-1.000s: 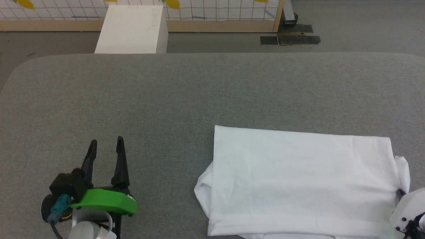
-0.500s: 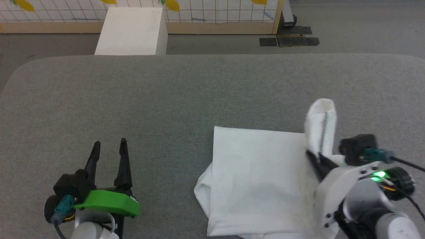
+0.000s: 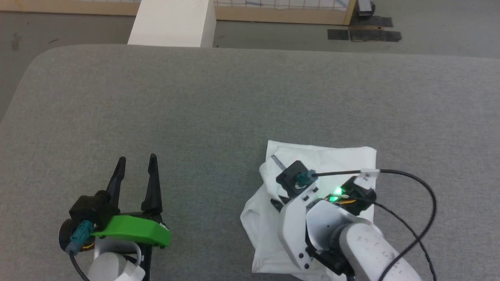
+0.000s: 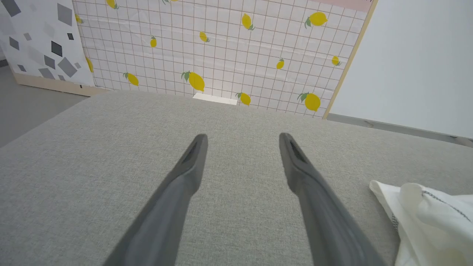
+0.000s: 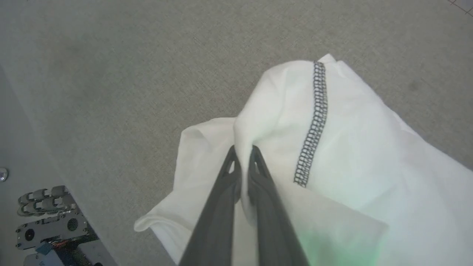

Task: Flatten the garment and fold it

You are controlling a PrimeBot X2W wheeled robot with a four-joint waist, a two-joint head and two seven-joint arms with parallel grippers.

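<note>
White garment (image 5: 369, 155) pinched by right gripper (image 5: 243, 149), left gripper (image 4: 242, 136) spread wide — over grey table (image 3: 234, 97)

The right arm (image 3: 363, 246) hides the middle of the shirt (image 3: 351, 156); the shirt's near edge and the box's (image 3: 172, 23) far end run off the head view.

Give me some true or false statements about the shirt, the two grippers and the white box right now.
The right gripper is shut on a fold of the shirt. True.
The left gripper grips the shirt. False: it is open over bare table, apart from the shirt.
A grey zigzag seam shows on the shirt near the right gripper. True.
The shirt lies on the robot's left side. False: it lies on the right side.
The white box sits on the table. False: it stands beyond the table's far edge.
</note>
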